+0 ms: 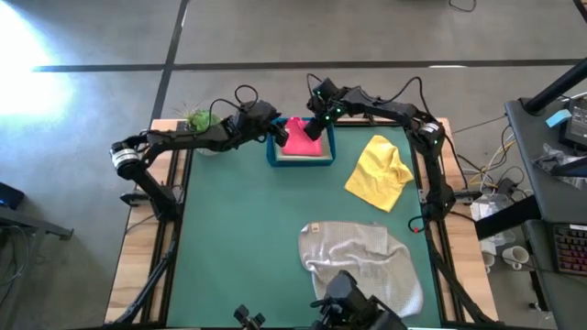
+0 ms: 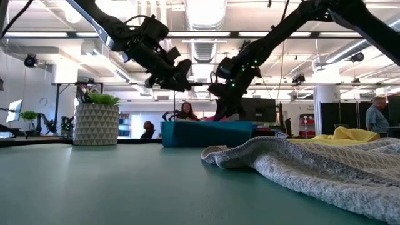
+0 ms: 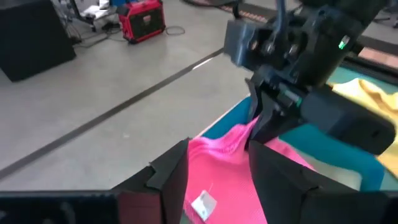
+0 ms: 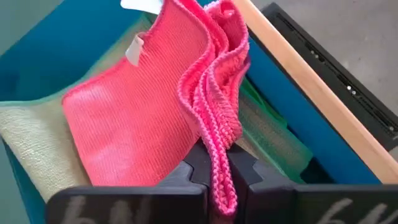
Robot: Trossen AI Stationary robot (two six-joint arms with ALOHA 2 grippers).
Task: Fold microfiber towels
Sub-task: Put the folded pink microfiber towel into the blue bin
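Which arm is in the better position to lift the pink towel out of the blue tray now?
The right. The right gripper is shut on the pink towel over the blue tray. The left gripper is open, above the towel and clear of it.

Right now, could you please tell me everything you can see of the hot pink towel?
The hot pink towel is a soft knitted-looking cloth with a small white tag, folded over, lying in the blue tray atop paler cloths. The right gripper is shut on its bunched edge; the left gripper is clear above it, fingers apart.
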